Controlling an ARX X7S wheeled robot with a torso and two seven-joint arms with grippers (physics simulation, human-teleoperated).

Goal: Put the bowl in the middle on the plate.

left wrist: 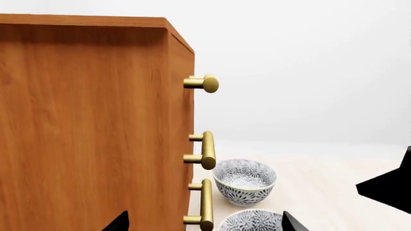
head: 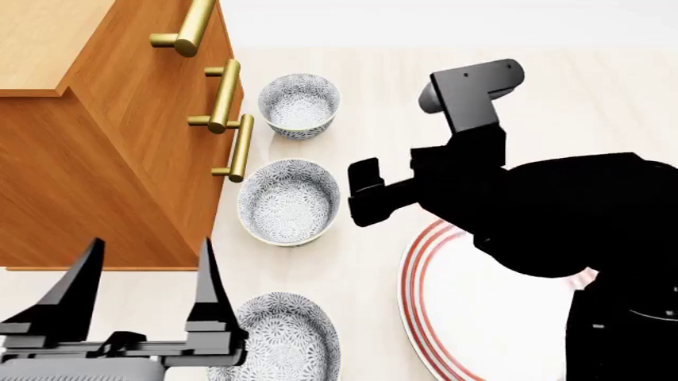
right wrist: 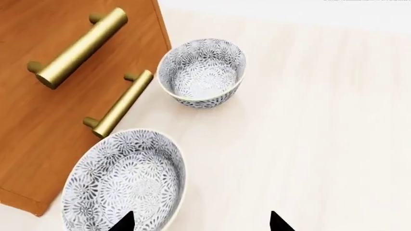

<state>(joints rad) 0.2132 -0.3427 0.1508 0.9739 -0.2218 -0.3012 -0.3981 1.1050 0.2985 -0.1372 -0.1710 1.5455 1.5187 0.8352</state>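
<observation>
So far nothing is done: the bowl (head: 288,200) sits on the bench beside the cabinet (head: 95,135), off the plate (head: 424,294). Right end effector (right wrist: 200,222) hovers near it, open and empty; grasping and placing remain.

looks like a home kitchen, simulated | wooden cabinet (head: 106,151) with brass handles (head: 231,147) | pale wood-look counter (head: 593,87) | patterned bowls (head: 288,200) and a red-ringed plate (head: 477,325) set out | plain white backdrop
</observation>
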